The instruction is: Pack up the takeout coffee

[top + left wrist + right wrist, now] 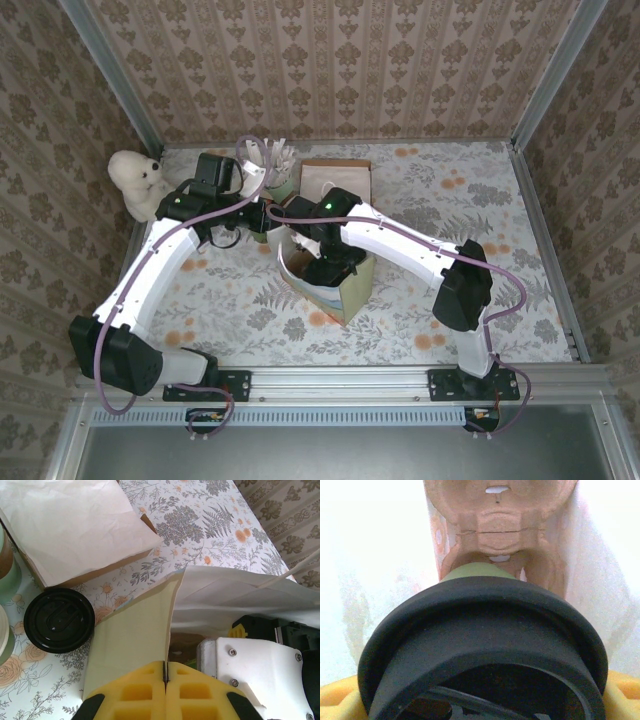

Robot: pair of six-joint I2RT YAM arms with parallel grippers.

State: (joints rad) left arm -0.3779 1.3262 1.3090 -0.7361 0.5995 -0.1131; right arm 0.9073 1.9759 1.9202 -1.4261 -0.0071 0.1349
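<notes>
Takeout coffee (485, 640) sits close to the lens in the right wrist view. Its black lid faces the camera, and a strip of pale green cup wall shows past the lid at 12 o'clock. The right hand (480, 707) is grasping it, with yellow fingers (337, 700) flanking the lid at 8 and 4 o'clock. Beyond the cup lies a brown pulp cup carrier (500, 525). The white walls of the paper bag (380, 555) rise on both sides, so the cup is inside the bag.

In the left wrist view the left hand (165, 670) is clenched on the bag's cream edge, its yellow pads pressed together with the paper between them. At 9 o'clock from it a second black-lidded cup (59, 620) stands on the floral bench (210, 525). A cardboard box (75, 525) with white paper over it lies at 11 o'clock. The right arm (250, 675), in its white casing, goes down into the bag's mouth at 4 o'clock.

In the top view the bag stands mid-bench, with the left hand at its 10 o'clock rim and the right hand lowered into its mouth. A white toy bear (135, 180) sits at the bench's 10 o'clock corner. A holder of white sticks (270, 160) stands at 11 o'clock from the bag, beside the box.
</notes>
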